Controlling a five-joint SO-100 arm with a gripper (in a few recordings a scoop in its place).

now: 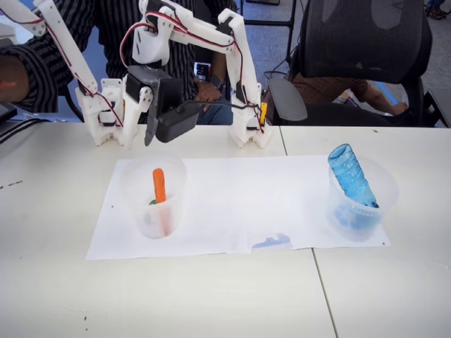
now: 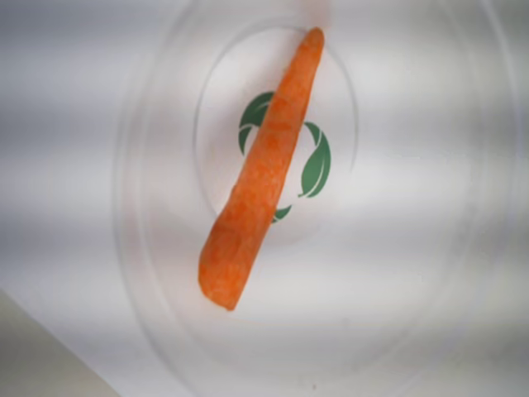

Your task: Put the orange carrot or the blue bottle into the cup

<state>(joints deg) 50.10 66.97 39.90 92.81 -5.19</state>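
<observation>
A white paper sheet (image 1: 232, 204) lies flat on the white table (image 1: 56, 282) and serves as reference. At the sheet's left end stands the cup (image 1: 153, 197), upright, clear and frosted. At the sheet's right end stands a second clear cup (image 1: 361, 201), well apart from the first, with the blue bottle (image 1: 350, 174) leaning inside it, its upper part rising above the rim and tilted toward the left in the fixed view. A small bluish smear (image 1: 273, 242) marks the sheet's front edge between the two cups. Behind the sheet, at the table's far edge, stand the white arm bases; a person in a striped shirt (image 1: 106, 28) and a black office chair (image 1: 359, 49) are beyond the table.

The orange carrot (image 1: 160, 189) is inside the cup, standing nearly upright, one end just above the rim. In the wrist view the carrot (image 2: 263, 169) lies diagonally across the cup's base, over a green leaf emblem (image 2: 314, 161).

The gripper (image 1: 163, 120) hangs above and just behind the cup, apart from the carrot, its dark jaws spread and holding nothing. Nothing stands between gripper and cup.
</observation>
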